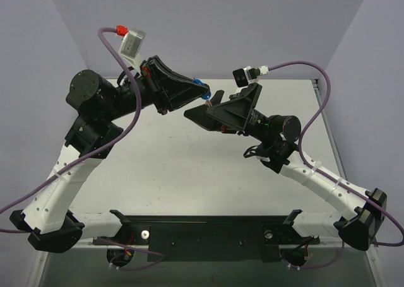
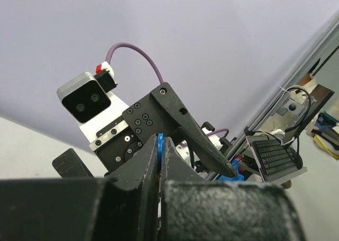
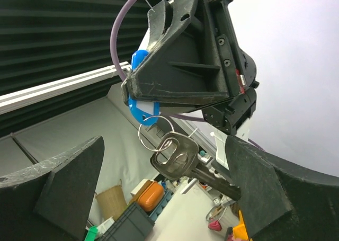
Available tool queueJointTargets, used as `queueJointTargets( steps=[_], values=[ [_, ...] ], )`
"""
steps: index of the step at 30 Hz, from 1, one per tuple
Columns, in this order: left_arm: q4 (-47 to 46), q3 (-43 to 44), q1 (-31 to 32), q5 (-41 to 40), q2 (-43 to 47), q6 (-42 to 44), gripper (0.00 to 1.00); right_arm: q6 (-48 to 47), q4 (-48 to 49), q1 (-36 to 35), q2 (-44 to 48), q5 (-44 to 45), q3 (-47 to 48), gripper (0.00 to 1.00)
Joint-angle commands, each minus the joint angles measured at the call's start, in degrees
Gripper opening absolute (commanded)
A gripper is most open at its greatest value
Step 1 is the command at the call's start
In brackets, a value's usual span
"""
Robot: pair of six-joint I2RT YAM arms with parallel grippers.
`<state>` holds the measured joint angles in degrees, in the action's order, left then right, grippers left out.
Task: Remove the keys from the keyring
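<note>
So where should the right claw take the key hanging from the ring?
Probably the shaft of the key: it juts out clear of the ring and blue tag. Approach from opposite the left claw, where the open right claw flanks it.

1 silver key with a flat, slotted head hangs tilted in the air from a thin wire keyring. The ring hangs under a blue tag pinched between my left fingers.
</note>
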<state>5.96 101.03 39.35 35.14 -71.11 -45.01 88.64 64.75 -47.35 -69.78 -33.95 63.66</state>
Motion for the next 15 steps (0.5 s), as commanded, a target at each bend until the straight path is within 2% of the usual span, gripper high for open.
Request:
queueJointTargets(
  steps=[1,8,15],
  values=[
    [-10.17,-1.72,-0.33,1.34,0.89,-4.29,0.0,1.01,7.14,-0.46,-0.27,-0.85,3.14,0.91],
    [-8.68,-2.86,-0.77,1.25,2.03,-3.15,0.0,1.89,8.37,-0.46,-0.62,-0.24,2.96,0.86],
    [-8.42,-5.93,-4.8,3.36,4.4,-3.59,0.0,1.89,8.46,-0.28,-0.09,-0.15,1.65,0.75]
  ],
)
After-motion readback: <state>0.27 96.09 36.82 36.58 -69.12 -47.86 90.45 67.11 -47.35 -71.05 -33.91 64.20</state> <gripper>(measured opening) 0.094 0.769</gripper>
